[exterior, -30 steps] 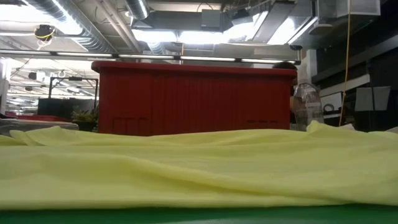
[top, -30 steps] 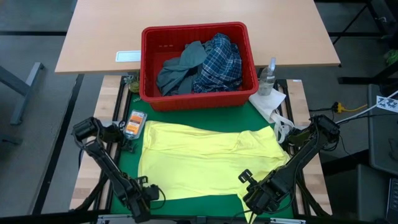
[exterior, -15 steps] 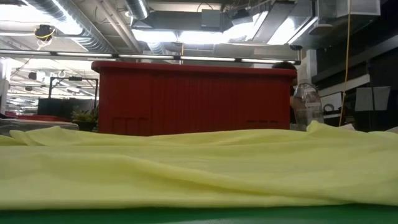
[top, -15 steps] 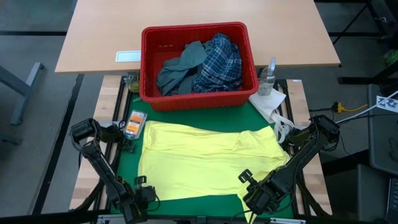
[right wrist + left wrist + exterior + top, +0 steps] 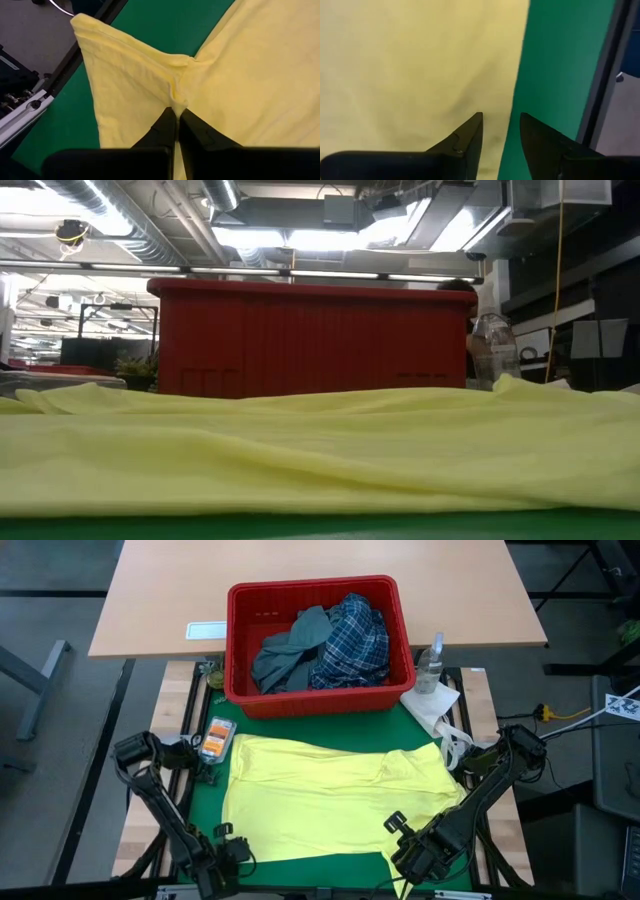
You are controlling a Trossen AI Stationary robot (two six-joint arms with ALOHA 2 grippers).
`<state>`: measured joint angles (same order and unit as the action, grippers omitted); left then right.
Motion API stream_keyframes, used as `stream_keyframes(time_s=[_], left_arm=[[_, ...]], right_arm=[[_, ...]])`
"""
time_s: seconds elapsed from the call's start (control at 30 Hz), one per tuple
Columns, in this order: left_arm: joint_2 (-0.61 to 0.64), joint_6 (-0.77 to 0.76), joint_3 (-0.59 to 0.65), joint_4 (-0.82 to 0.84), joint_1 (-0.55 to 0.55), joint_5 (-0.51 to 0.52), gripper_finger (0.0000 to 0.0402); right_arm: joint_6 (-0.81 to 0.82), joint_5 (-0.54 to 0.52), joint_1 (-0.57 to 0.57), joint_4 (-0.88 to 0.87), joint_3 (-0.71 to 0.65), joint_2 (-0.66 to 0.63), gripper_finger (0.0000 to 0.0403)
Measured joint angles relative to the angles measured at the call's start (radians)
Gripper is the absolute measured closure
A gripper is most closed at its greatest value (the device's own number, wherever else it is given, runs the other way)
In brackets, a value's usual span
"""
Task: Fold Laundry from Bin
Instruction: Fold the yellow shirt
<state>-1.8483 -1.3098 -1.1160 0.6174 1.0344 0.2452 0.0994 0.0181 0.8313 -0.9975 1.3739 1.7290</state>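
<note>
A small yellow garment (image 5: 330, 795) lies spread on the green mat (image 5: 200, 810), in front of the red bin (image 5: 312, 700). A grey-blue garment (image 5: 290, 650) and a blue-white plaid shirt (image 5: 352, 640) lie heaped in the bin. My left gripper (image 5: 228, 858) stands open at the garment's near left corner. In the left wrist view its fingers (image 5: 501, 122) straddle the cloth's near edge (image 5: 517, 75), and I cannot tell whether they touch it. My right gripper (image 5: 415, 858) is shut on the yellow cloth at the near right corner. My right gripper (image 5: 176, 112) pinches a small ridge of the yellow cloth (image 5: 176, 100) between its two fingers, where a hemmed flap (image 5: 125, 55) meets the wider panel. The fingers come from above, pointing steeply down. The cloth rises to them in a peak, and the rest lies on the mat.
A clear spray bottle (image 5: 430, 662) and a white paper towel (image 5: 432, 705) sit right of the bin. A small orange-labelled packet (image 5: 216, 738) lies at the mat's left edge. A white card (image 5: 206, 630) lies on the wooden table behind. In the low view the bin (image 5: 310, 335) stands behind the yellow cloth (image 5: 320, 460).
My left arm has swung a little toward the table's left edge and its gripper has turned with it, then kept still. The yellow garment lies as before.
</note>
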Motion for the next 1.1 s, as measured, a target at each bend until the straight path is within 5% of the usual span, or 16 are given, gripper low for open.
stream_keyframes(time_s=[0.27, 0.5, 0.73, 1.0, 1.1], left_arm=[[-0.026, -0.023, -0.003, -0.008, 0.001, 0.011, 0.0212], [-0.028, 0.002, -0.002, -0.006, -0.001, 0.030, 0.0205], [-0.029, 0.036, -0.002, 0.029, -0.004, 0.030, 0.0257], [-0.025, 0.032, 0.000, 0.061, -0.006, 0.036, 0.0386], [-0.005, 0.031, 0.002, 0.102, -0.020, 0.022, 0.0394]], right_arm=[[0.005, 0.037, 0.001, 0.000, 0.000, 0.000, 0.0388], [0.005, 0.038, 0.000, 0.000, 0.000, 0.000, 0.0388], [0.005, 0.035, 0.000, 0.000, 0.000, 0.000, 0.0388], [0.035, 0.007, 0.000, -0.001, 0.000, -0.001, 0.0388], [0.061, 0.005, 0.000, -0.009, 0.000, -0.020, 0.0388]])
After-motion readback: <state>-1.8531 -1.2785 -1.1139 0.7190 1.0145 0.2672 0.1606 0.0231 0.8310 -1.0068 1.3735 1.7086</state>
